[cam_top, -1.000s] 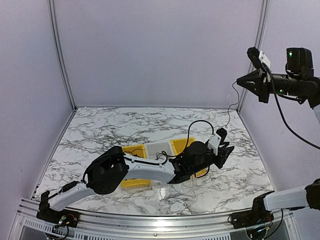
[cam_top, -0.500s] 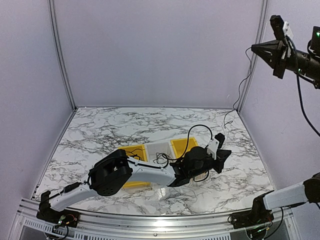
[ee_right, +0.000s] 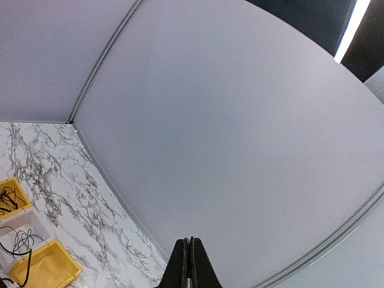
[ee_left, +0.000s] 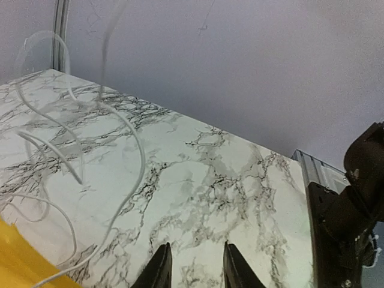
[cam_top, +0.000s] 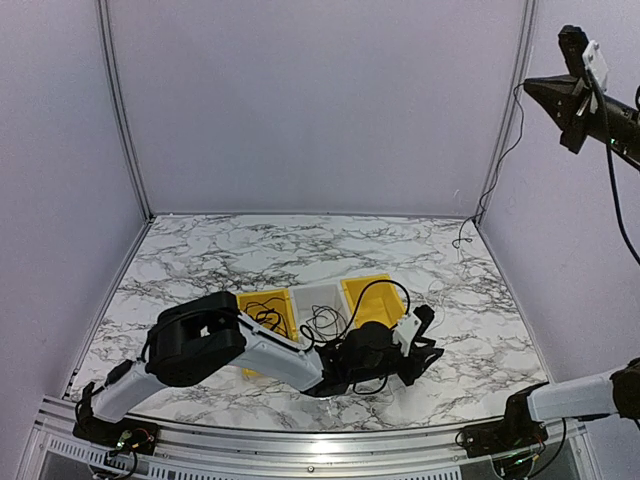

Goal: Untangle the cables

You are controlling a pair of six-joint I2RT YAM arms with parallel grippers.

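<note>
Mid-table, yellow bin [cam_top: 265,294] and grey bin [cam_top: 318,289] hold cables [cam_top: 265,315], left gripper [ee_left: 195,246] apart, right gripper [ee_right: 190,241] pinching cable [cam_top: 497,165].

A marble-patterned table [cam_top: 200,262] carries three bins in a row: the left yellow bin [cam_top: 291,300], a pale grey bin [cam_top: 318,294] and the right yellow bin [cam_top: 368,300]. Beside them, a whitish cable [ee_left: 142,157] lies looped on the marble.
</note>
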